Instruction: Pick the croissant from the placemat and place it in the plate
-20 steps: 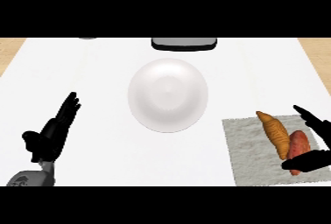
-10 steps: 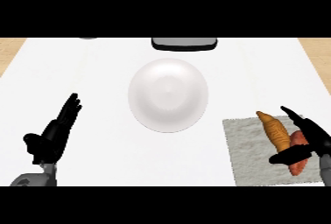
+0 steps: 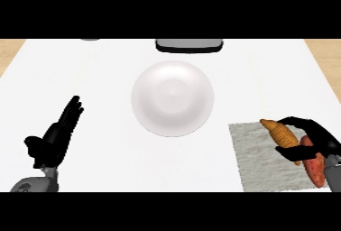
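Observation:
An orange-brown croissant [image 3: 280, 134] lies on the grey placemat [image 3: 264, 162] at the lower right. My right hand [image 3: 313, 143] is curled round its near end, thumb below it and fingers over it. A reddish thing [image 3: 317, 169] sits under the hand on the mat, partly hidden. The white plate [image 3: 173, 97] stands in the middle of the counter, with nothing on it. My left hand [image 3: 56, 136] rests open at the lower left, fingers up.
A dark grey object [image 3: 188, 45] sits at the counter's far edge behind the plate. A small grey thing [image 3: 91, 39] shows at the far left edge. The white counter [image 3: 100, 81] ends in wood-coloured strips at both sides.
My right hand has come in over the croissant and its fingers have curled round it. The croissant has shifted slightly. The left hand has stayed in place.

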